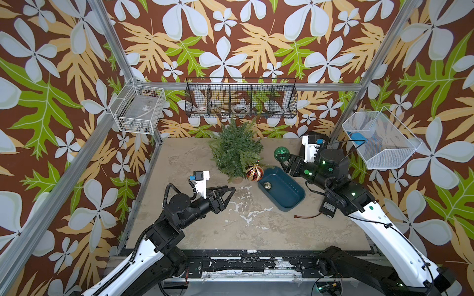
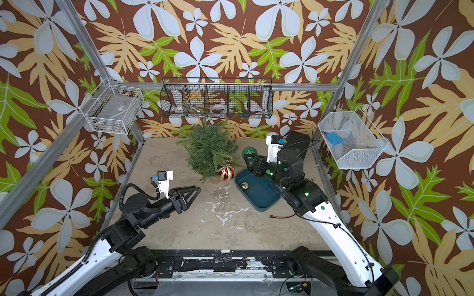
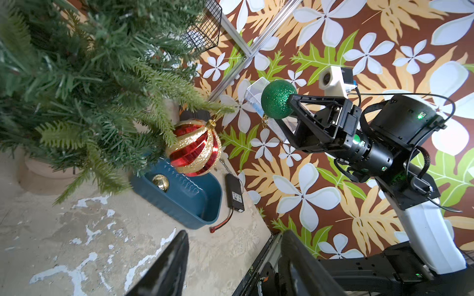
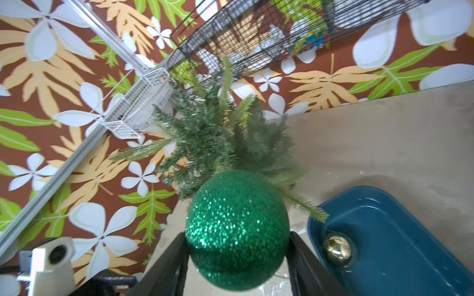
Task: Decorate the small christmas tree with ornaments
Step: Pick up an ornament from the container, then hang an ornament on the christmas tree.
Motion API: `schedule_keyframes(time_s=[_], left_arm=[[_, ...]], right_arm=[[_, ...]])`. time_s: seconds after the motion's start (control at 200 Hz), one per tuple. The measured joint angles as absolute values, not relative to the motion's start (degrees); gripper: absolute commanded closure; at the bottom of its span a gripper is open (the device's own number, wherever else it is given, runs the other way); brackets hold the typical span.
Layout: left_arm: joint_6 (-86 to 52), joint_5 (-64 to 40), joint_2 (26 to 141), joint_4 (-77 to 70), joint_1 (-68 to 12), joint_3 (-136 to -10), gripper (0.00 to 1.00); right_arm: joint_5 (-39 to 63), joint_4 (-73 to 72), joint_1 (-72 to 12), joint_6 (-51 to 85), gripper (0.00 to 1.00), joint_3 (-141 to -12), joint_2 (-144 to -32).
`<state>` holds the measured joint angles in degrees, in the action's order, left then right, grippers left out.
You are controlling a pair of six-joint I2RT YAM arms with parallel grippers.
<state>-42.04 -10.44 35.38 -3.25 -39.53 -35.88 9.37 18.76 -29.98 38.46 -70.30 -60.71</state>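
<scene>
Just above the middle of the frame in both top views: the small christmas tree (image 1: 236,150), upright at the back of the mottled tabletop (image 1: 205,230), under the black wire basket (image 1: 241,101) on the rear wall. Hanging from a low branch tip at the tree's lower right: the red-and-gold striped ornament (image 1: 254,172), just beside the upper-left end of the teal tray (image 1: 287,197). Inside that tray, at the same end: the plain gold ball (image 1: 267,185).

Right of the tree, close to the branches but not touching in a top view: the glittery green ball (image 1: 281,152), clamped in the right gripper (image 1: 282,159). In the right wrist view, low in the middle of the frame, black fingers (image 4: 171,261) pressed against either side of the ball. Same grip plain in the left wrist view, with the ball's gold cap (image 3: 265,120) clear of the fingers.

Lower left of centre in both top views: the left gripper (image 1: 230,191), over bare tabletop, pointed toward the tray, apart from tree and tray alike. Jaws wide apart and empty, both at the bottom edge of the left wrist view.

Lower right of the tray, on the table: a small black labelled box (image 1: 329,207) and a red-tipped wire (image 1: 307,217). At upper left a white wire basket (image 1: 138,110), at right a white mesh basket (image 1: 379,141).
</scene>
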Motion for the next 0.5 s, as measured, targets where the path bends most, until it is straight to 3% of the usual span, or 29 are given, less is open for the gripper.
schedule_keyframes(time_s=[0.22,0.5], left_arm=[[-42.24,-2.81,31.83,1.56,-39.53,-36.73,0.39],[-41.78,2.85,28.93,5.91,-39.53,-36.86,0.48]], right_arm=[[10.31,15.68,-35.70,40.29,0.40,-73.08,-63.40],[10.20,11.11,-43.42,42.02,0.40,-76.86,-69.87]])
